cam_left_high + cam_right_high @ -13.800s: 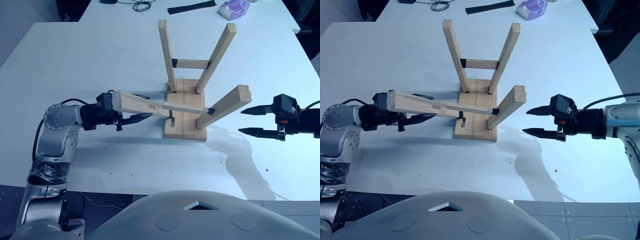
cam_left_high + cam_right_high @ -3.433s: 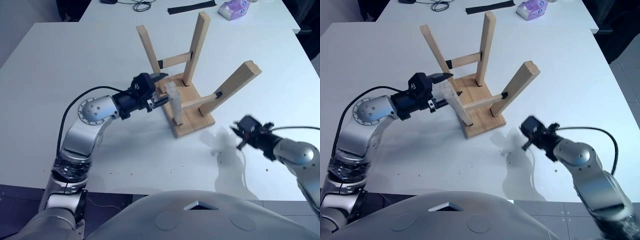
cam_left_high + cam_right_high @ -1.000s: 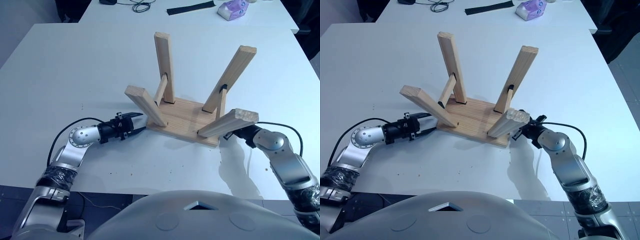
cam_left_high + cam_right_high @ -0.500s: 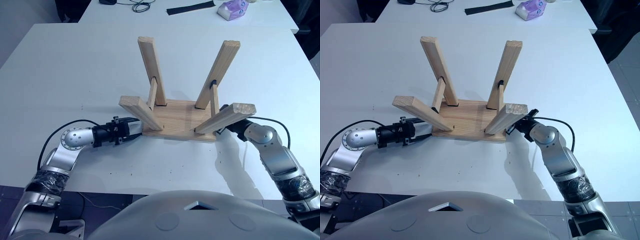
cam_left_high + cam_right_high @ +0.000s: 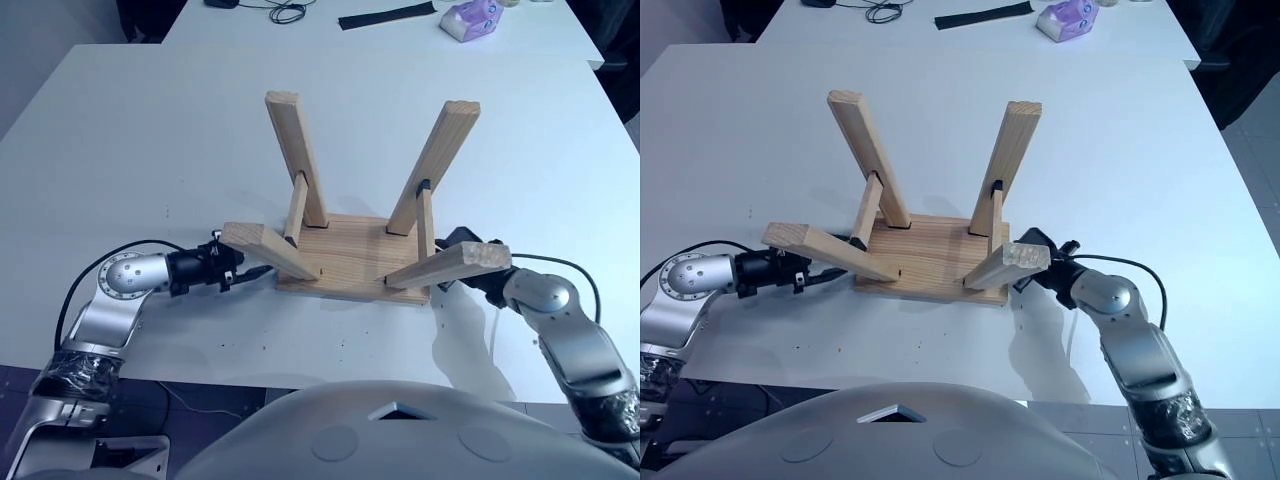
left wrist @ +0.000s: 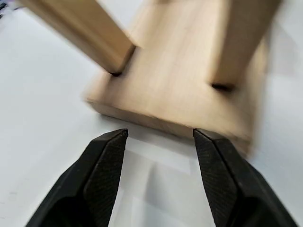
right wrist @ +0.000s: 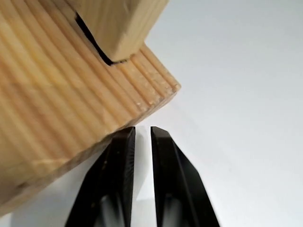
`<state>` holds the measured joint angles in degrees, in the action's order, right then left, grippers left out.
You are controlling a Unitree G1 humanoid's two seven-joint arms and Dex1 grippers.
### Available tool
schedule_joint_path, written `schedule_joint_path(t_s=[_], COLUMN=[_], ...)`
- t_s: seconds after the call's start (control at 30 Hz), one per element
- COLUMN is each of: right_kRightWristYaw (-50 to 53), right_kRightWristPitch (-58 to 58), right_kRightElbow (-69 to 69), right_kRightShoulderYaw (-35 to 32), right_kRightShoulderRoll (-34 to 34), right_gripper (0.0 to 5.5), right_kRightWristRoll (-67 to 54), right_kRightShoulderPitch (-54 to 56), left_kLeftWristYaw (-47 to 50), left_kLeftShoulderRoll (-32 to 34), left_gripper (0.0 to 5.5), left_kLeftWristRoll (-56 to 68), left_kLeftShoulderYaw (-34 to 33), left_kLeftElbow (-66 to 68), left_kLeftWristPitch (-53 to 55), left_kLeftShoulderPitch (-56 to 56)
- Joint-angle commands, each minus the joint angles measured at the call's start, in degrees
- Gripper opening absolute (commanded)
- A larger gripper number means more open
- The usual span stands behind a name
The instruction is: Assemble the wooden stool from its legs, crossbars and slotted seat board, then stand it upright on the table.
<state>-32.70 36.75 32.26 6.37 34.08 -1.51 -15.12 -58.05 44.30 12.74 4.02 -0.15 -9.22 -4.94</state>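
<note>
Stool [image 5: 350, 265] is sitting upside down on the white table [image 5: 150, 130], its seat board [image 5: 355, 250] lying flat and its 4 legs pointing up and splaying outward. The 2 far legs [image 5: 295, 155] [image 5: 433, 165] are rising steeply, while the 2 near legs [image 5: 268, 250] [image 5: 450, 265] are leaning low toward me, 1 to each side. A short crossbar [image 5: 297, 208] is joining the left pair of legs and another [image 5: 424, 215] is joining the right pair. I am holding my left gripper [image 6: 160, 135] low over the table just beside the board's left edge, under the near left leg; its fingers [image 6: 106, 156] are spreading wide and gripping nothing, with the board's edge lying just beyond their tips. I am holding my right gripper [image 7: 143, 130] at the board's right corner, beneath the near right leg; its fingers [image 7: 120, 161] are pressing almost together with only a thin slit between them, gripping nothing, and their tips are reaching the side edge of the board's corner. On the far table a purple pack [image 5: 470, 17], a black strip [image 5: 385, 16] and some cables [image 5: 285, 10] are lying.
</note>
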Motion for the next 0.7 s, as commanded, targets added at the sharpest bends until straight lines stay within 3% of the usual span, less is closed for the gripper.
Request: schedule_joint_path(t_s=[0.03,0.23,0.7], right_kRightWristYaw=[-1.3,-3.4,-0.3], right_kRightWristPitch=[3.6,4.3,0.7], right_kRightElbow=[6.5,13.4,11.3], right_kRightShoulderYaw=[-7.7,-11.9,-1.2], right_kRightShoulderRoll=[1.1,3.7,3.5], right_gripper=[0.41,0.37,0.37], right_kRightWristRoll=[-4.4,-6.2,-2.4], right_kRightShoulderPitch=[-7.2,-17.0,-16.5], left_kLeftWristYaw=[1.5,0.7,0.9], left_kLeftShoulderRoll=[-0.2,1.9,1.8], left_gripper=[2.16,2.02,2.02], left_kLeftWristRoll=[0.9,-1.8,-11.2], left_kLeftShoulderYaw=[-2.2,-2.8,3.4], left_kLeftElbow=[-0.9,-0.3,6.6], left_kLeftWristPitch=[2.9,1.3,-12.2], left_kLeftShoulderPitch=[-1.8,-5.1,-8.5])
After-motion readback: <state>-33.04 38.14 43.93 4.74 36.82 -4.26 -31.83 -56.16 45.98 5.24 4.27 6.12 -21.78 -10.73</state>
